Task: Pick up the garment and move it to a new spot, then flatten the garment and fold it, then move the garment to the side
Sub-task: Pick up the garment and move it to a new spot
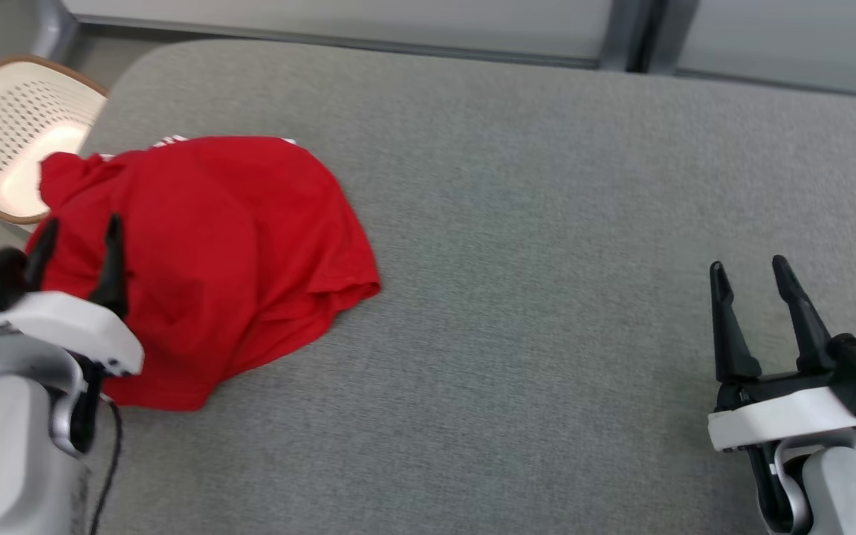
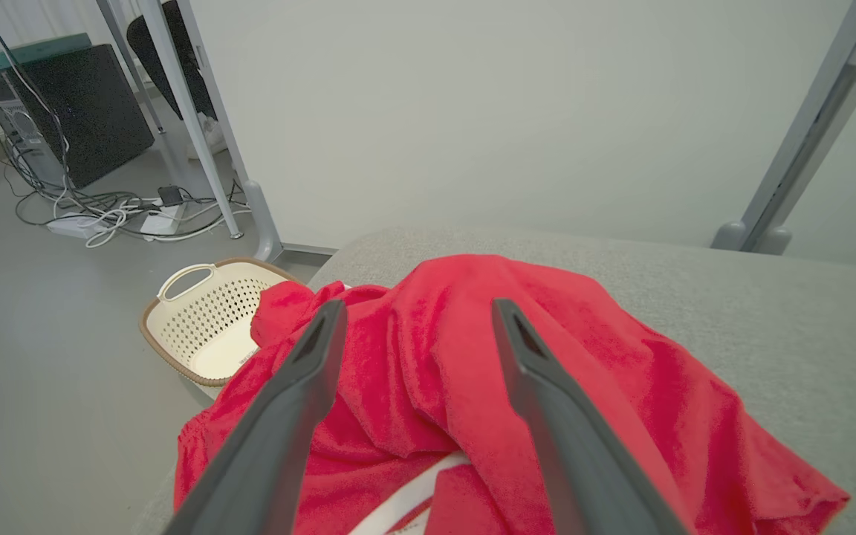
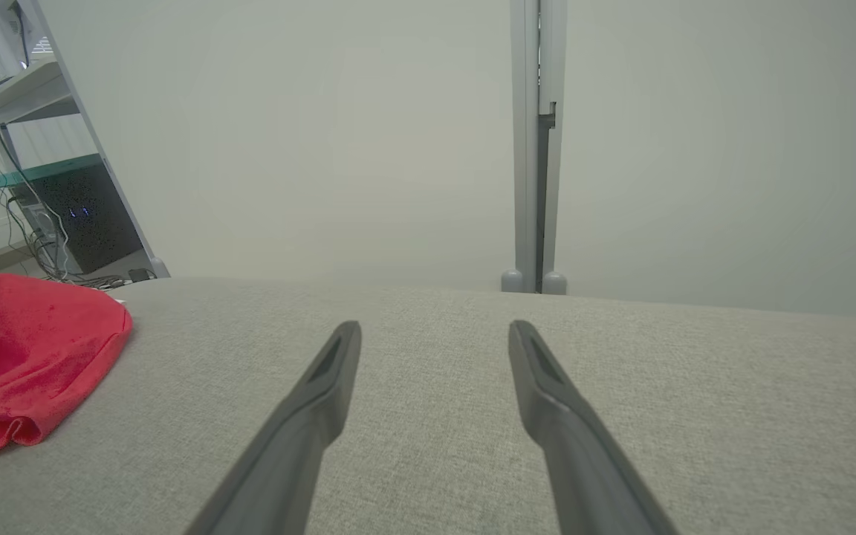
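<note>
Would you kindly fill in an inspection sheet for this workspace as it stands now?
Surface: grey fabric-covered table, smooth.
Job's things: red garment, crumpled at the table's left edge, not yet folded.
Clutter: cream perforated basket on the floor beside that edge.
Grippers: left gripper open over the garment, gripping nothing; right gripper open over the table, apart from the garment.
Cables: tangled cables on the floor by a dark computer case.
Surroundings: pale wall, grey frame posts.

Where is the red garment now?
In the head view the red garment lies on the left of the grey cushion, beside the cream basket, with the open left gripper at its left edge.
</note>
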{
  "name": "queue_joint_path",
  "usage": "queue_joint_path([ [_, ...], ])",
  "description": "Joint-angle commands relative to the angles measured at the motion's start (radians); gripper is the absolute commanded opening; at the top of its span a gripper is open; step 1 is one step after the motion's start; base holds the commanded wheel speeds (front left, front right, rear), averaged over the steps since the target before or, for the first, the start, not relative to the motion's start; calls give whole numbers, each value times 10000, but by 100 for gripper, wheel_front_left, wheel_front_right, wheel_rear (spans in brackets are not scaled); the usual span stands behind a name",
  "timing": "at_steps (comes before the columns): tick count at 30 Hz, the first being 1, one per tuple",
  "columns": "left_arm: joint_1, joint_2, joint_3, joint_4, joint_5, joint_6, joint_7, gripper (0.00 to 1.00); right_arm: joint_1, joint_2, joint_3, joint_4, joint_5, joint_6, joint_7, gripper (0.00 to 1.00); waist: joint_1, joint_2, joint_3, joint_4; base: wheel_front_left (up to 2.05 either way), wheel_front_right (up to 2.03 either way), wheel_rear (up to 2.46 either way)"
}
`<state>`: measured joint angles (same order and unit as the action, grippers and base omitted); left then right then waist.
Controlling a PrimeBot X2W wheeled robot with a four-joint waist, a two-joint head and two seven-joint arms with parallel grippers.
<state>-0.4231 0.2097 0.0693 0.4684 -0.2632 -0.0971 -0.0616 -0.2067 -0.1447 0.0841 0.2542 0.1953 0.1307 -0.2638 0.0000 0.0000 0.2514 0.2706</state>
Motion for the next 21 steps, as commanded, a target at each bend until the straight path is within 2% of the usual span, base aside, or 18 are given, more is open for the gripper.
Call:
queue_joint_path([
  [1,-294,139,-36,118,-48,-76,306,100,-115,-32,-96,-81,137,0,-15,100,0,0,667,-609,0,0,0],
  [8,-1460,1048,97,944,-447,-71,2592,100,-333,-190,-217,-484,240,0,-13,100,0,0,1395,-1151,0,0,0],
  [14,-1899,1455,48,1726,-273,213,3034,100,-418,-161,-268,-516,241,0,-15,100,0,0,1699,-1355,0,0,0],
  [15,-1965,1498,24,1818,-249,201,3018,77,-430,-146,-262,-510,220,0,-15,100,0,0,1716,-1370,0,0,0],
  [16,-2025,1514,14,1890,-266,185,2994,0,-449,-129,-262,-495,208,0,-15,100,0,0,1726,-1381,0,0,0],
  [21,-2074,1462,33,2113,-367,199,2586,0,-463,-55,-319,-382,178,0,-15,100,0,0,1603,-1327,0,0,0],
])
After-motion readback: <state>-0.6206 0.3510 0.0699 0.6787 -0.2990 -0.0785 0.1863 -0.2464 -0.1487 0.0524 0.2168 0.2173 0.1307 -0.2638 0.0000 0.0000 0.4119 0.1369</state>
